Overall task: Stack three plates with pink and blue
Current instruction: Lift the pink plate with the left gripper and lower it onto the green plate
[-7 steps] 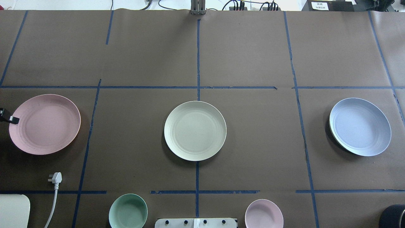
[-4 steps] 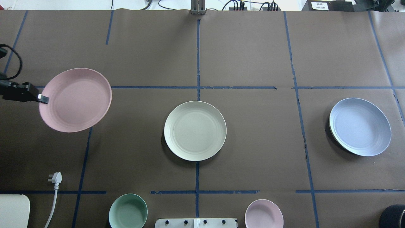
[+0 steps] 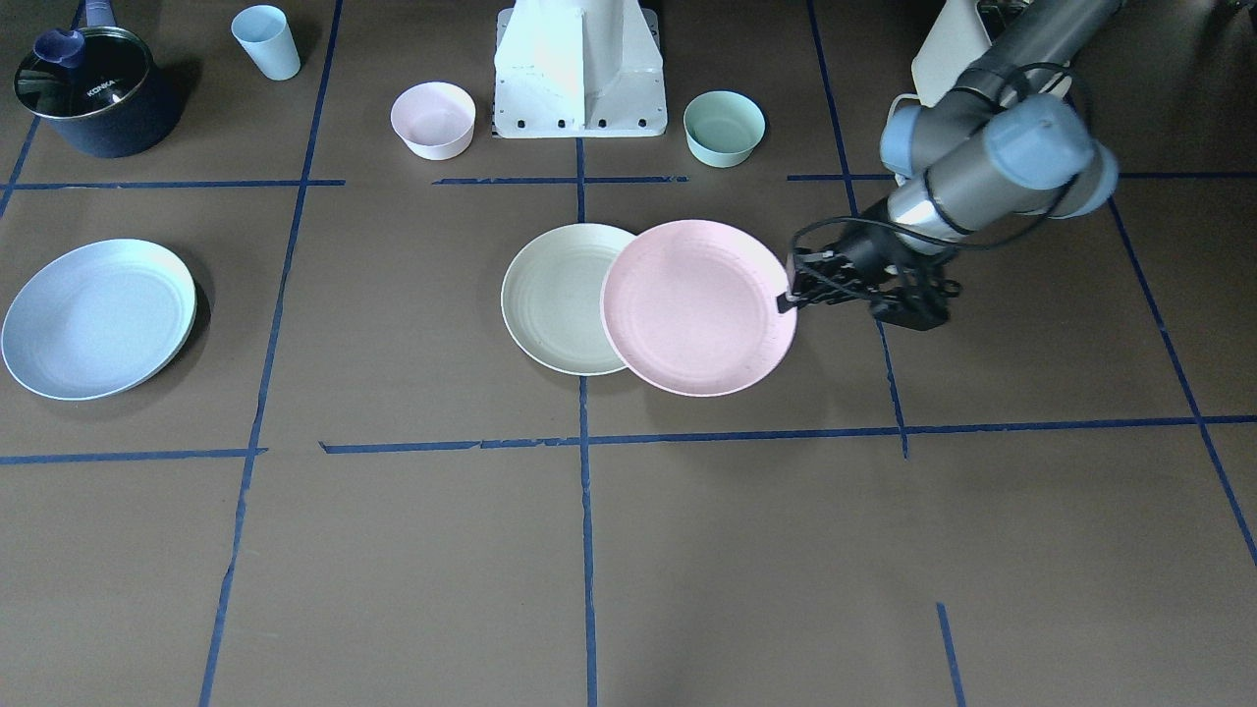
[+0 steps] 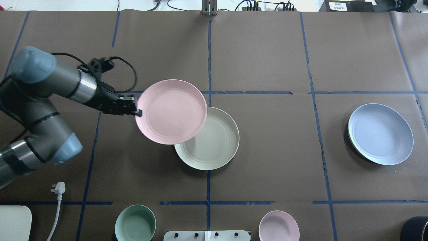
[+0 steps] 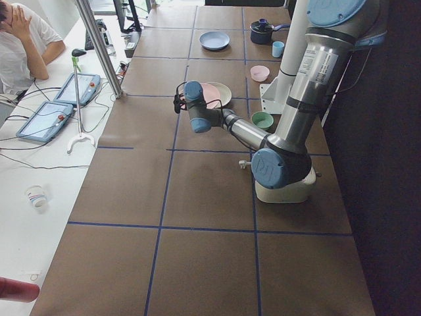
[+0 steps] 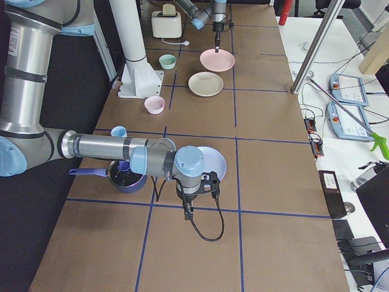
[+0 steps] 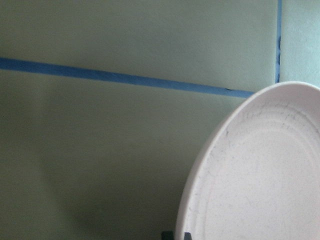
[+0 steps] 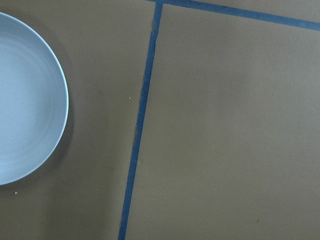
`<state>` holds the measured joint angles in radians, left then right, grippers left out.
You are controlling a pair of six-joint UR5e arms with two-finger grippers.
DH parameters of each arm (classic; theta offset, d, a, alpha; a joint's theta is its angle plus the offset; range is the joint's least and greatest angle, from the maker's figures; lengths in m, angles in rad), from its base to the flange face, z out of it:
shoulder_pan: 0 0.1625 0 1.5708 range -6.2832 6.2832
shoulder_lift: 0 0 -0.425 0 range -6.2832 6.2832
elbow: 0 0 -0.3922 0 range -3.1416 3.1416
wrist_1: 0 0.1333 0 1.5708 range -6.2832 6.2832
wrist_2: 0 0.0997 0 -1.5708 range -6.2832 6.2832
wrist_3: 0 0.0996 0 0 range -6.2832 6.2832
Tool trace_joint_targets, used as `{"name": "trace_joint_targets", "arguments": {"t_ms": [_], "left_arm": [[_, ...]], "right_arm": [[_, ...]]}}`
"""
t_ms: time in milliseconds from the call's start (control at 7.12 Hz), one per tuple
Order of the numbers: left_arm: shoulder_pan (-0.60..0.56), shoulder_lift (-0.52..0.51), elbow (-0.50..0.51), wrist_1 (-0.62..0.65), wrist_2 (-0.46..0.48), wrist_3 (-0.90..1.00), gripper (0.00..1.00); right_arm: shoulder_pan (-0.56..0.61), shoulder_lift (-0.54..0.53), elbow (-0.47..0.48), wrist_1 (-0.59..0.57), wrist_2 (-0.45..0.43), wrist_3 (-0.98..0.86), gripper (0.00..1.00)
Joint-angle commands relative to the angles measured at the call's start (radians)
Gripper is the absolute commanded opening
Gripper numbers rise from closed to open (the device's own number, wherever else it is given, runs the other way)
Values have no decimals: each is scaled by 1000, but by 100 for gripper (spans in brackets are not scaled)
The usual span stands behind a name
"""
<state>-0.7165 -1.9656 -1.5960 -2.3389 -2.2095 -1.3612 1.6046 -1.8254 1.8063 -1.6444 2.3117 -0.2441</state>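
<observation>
My left gripper [image 4: 137,111] is shut on the left rim of the pale pink plate [image 4: 171,111] and holds it above the table. The plate overlaps the upper left part of the cream-white plate [image 4: 214,144], which lies at the table's middle. In the front-facing view the pink plate [image 3: 697,306] covers the cream plate's [image 3: 555,295] right side, with the gripper [image 3: 789,299] at its edge. The pale blue plate [image 4: 380,134] lies flat at the right. My right gripper [image 6: 187,214] shows only in the exterior right view, near the blue plate [image 6: 209,163]; it is open.
A mint bowl [image 4: 135,222] and a small pink bowl [image 4: 279,226] stand near the robot base [image 3: 579,69]. A white plug [image 4: 59,188] lies at the near left. A dark pot [image 3: 93,90] and a light blue cup [image 3: 266,41] stand near the blue plate's side.
My left arm has lifted the pink plate off the table's left side and carried it right, until it overlaps the cream plate. The other plates have not moved.
</observation>
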Motion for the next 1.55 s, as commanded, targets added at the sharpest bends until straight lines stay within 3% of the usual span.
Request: {"name": "trace_joint_targets", "arguments": {"t_ms": [0,281,421,562,843,983,1405], "left_arm": [[149,-90,2,119,157,-18,0],[164,-99,8,121,159,-19,0],[164,-104,11,121,157,-19,19],[164,-104,11,121,155,-15,99],[152,-88,-10,145,131,-6,100],[97,-81,-44,236,61,0,100],[-112,86,-82,275,-48,427,100]], "right_arm": [[0,0,-7,0,0,0,100],[0,0,-7,0,0,0,100],[0,0,-7,0,3,0,100],[0,0,-7,0,6,0,100],[-2,0,-5,1,6,0,100],[-2,6,-4,1,6,2,100],[-5,23,1,3,47,-3,100]]}}
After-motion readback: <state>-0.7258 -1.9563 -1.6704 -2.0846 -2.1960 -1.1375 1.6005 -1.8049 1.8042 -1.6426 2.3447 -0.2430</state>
